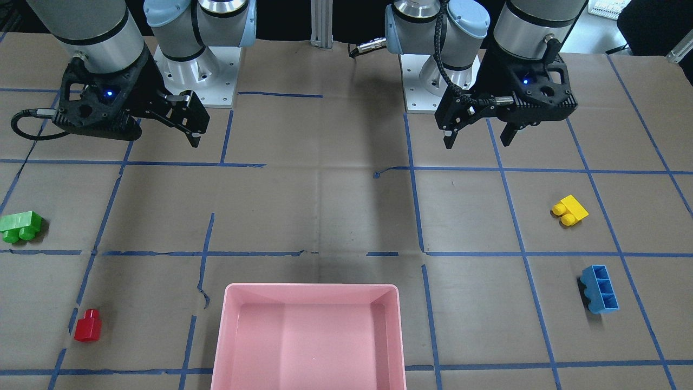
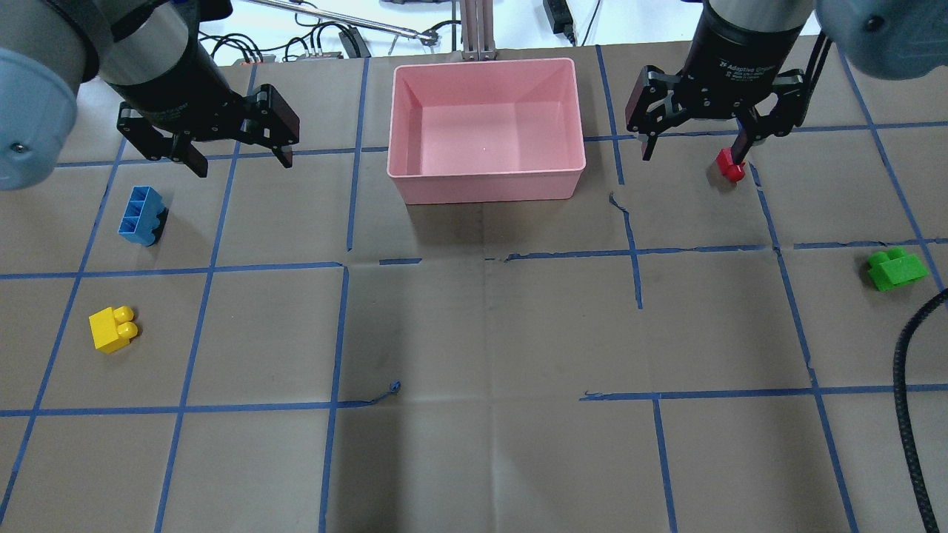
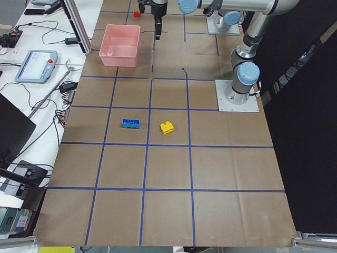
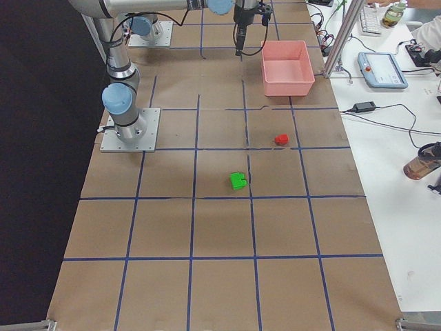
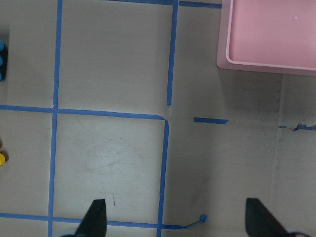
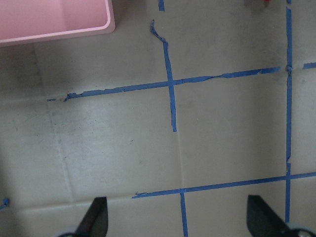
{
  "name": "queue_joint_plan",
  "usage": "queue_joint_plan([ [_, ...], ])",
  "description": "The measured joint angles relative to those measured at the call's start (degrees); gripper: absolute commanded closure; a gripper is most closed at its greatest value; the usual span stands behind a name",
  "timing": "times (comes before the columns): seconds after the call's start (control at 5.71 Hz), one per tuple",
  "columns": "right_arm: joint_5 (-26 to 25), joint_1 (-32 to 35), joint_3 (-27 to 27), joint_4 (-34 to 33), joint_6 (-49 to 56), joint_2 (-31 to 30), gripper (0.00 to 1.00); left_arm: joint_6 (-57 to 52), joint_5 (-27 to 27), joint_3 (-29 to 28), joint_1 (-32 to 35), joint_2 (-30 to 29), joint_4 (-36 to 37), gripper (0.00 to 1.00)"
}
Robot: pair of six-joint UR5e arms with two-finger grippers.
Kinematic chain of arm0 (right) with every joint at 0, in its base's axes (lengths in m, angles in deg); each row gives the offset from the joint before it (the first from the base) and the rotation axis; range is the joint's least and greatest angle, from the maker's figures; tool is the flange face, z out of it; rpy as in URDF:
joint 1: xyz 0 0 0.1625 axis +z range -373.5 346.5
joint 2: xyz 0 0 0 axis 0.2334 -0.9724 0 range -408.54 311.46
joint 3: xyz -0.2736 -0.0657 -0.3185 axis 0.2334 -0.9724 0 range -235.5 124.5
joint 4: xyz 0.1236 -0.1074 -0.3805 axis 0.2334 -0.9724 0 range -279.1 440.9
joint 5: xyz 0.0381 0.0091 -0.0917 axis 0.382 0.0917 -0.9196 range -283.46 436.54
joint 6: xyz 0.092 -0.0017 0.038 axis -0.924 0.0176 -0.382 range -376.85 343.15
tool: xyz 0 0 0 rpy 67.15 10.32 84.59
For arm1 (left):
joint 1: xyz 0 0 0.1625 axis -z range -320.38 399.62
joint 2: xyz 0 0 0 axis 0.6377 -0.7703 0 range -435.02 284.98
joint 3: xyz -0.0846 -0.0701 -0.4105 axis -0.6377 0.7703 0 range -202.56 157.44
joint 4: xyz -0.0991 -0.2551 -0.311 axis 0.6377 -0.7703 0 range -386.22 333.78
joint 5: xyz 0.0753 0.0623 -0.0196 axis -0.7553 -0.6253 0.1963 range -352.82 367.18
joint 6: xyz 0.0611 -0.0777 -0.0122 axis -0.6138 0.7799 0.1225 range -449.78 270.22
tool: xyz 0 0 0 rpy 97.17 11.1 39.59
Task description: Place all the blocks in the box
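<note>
While loose, red block (image 1: 88, 325) beyond pincer (image 2: 692, 154)

Bright, even overhead light. A soft, broad shadow dims the matte worktop (image 1: 335, 216) ahead of the left gripper (image 1: 478, 141). Wrist views look slightly soft.

Blue-taped table (image 2: 481, 333), pendant (image 4: 381, 70), perhaps bottle (image 4: 420, 162)

4 blocks (image 2: 896, 269), 1 box (image 2: 485, 185), 2 grippers (image 2: 244, 163)
</note>
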Motion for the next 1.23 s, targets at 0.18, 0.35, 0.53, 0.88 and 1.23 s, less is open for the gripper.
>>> queue_joint_plan([
  [0.18,0.0,0.0,0.1,0.0,0.0,0.0,0.0,0.0,-0.1,0.0,0.0,0.2,-0.3,0.0],
  [0.35,0.1,0.0,0.1,0.0,0.0,-0.1,0.0,0.0,-0.3,0.0,-0.1,0.4,-1.0,0.01],
  [0.53,0.1,0.0,0.2,0.0,0.0,-0.1,0.0,0.0,-0.8,0.0,-0.3,0.7,-1.9,0.01],
  [0.88,0.1,0.0,0.2,0.0,0.0,-0.1,0.0,-0.1,-2.3,0.1,-0.9,1.4,-3.6,0.0],
  [1.23,0.0,-0.2,0.1,-0.1,0.4,0.3,0.0,-0.2,-5.2,0.3,-6.5,1.4,-7.0,0.0],
])
